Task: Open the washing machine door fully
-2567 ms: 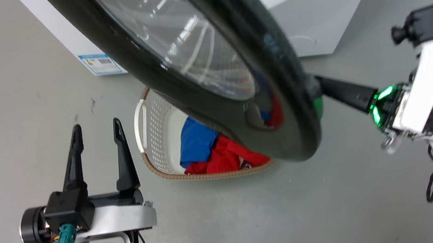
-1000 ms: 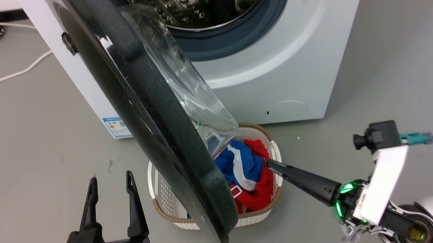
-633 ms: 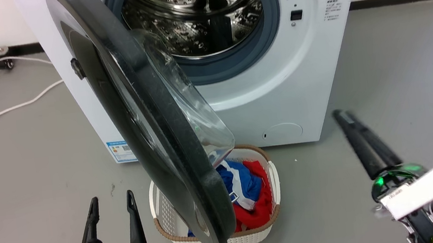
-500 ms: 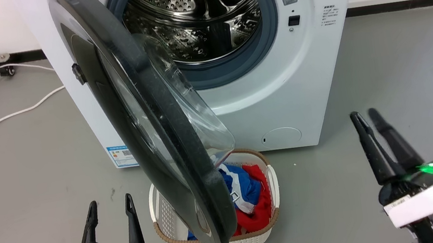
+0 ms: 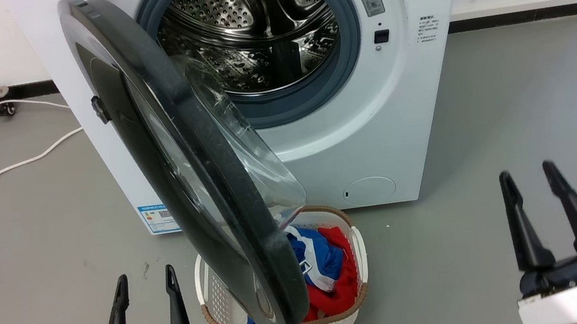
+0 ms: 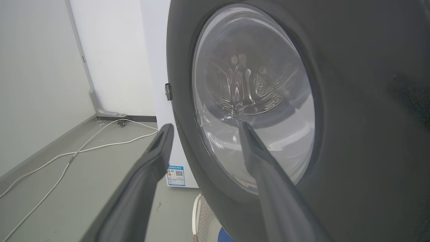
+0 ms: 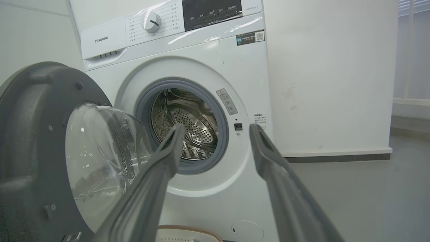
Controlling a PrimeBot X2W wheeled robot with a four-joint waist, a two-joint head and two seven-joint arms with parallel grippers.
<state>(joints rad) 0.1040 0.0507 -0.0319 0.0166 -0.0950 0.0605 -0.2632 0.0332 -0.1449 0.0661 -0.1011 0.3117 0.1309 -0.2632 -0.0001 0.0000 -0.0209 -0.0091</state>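
1. Washing machine door [image 5: 205, 162] is held by neither gripper. The left gripper [image 5: 144, 275] and right gripper [image 5: 525, 171] both have their jaws parted and empty, fingers pointing up the head view.
2. The door stands swung out from the machine's left side, nearly edge-on, its lower rim over the basket [image 5: 358, 247]. The left gripper is near its outer face. The right is well apart, with bare floor [image 5: 445, 253] between.
3. A second ago the right gripper's fingers, held together, reached beside the door's lower edge above the basket. It has since drawn back and opened. The door's angle looks unchanged.
4. The basket holds red and blue clothes [image 5: 332, 279]. The steel drum [image 5: 248, 28] is exposed.
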